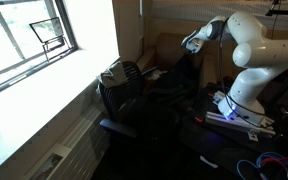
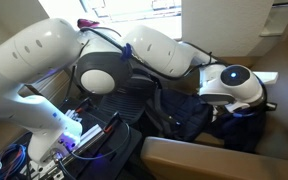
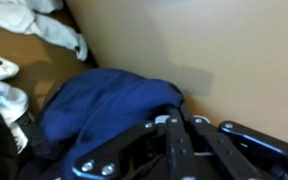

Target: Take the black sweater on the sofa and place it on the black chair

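The pincer (image 3: pixel 179 121) has its two black metal fingers squeezed shut on the edge of the sweater (image 3: pixel 104 105). The sweater is soft, dark blue and bunched in a lump right at the fingertips. It hangs between the black net-backed chair (image 2: pixel 134 100) and the smooth brown sofa (image 2: pixel 204 155).

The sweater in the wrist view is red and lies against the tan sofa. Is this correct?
Only the colour is wrong: the sweater is dark blue, not red, as the wrist view shows. It does lie against the tan sofa.
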### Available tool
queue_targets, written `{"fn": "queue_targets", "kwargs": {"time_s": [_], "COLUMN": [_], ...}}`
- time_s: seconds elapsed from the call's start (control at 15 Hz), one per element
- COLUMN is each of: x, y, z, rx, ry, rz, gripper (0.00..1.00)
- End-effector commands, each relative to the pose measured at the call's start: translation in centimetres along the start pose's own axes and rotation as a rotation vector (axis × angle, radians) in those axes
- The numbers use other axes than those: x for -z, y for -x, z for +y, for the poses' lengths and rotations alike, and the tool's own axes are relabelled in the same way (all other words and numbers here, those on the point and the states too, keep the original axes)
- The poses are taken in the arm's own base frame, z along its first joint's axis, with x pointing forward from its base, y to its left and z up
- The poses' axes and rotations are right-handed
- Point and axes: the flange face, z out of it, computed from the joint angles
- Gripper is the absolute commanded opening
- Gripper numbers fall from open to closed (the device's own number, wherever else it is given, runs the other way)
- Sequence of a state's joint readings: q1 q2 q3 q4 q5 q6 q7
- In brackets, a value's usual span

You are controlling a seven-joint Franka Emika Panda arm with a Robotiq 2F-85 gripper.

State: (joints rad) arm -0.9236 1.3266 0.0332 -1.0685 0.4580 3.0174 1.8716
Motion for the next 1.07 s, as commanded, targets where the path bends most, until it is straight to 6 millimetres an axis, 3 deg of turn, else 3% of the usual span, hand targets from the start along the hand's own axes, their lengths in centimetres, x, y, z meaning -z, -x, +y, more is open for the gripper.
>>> {"fn": "queue_targets", "kwargs": {"time_s": [0.0, 0.27, 0.33, 0.4, 0.47, 0.53, 0.6, 0.73, 0.87, 1.0], "x": [6.8, 14.7, 16.6, 18.1, 17.4, 15.2, 16.2, 14.9, 14.0, 17.5], "y": [5.1, 12.2, 14.3, 15.5, 15.7, 14.7, 15.7, 15.6, 15.0, 18.9], "z": [-5.0, -9.3, -9.5, -7.6, -6.0, -3.1, -7.1, -3.6, -2.5, -4.0], "rx": [0.07, 0.115, 0.139, 0.202, 0.209, 0.181, 0.168, 0.178, 0.179, 0.226], "ry": [-0.119, -0.201, -0.179, -0.108, -0.049, 0.013, -0.081, -0.008, 0.017, -0.12], "rz": [-0.156, -0.384, -0.444, -0.472, -0.477, -0.474, -0.479, -0.473, -0.461, -0.53], "gripper": [0.01, 0.01, 0.01, 0.01, 0.01, 0.01, 0.04, 0.04, 0.01, 0.01]}}
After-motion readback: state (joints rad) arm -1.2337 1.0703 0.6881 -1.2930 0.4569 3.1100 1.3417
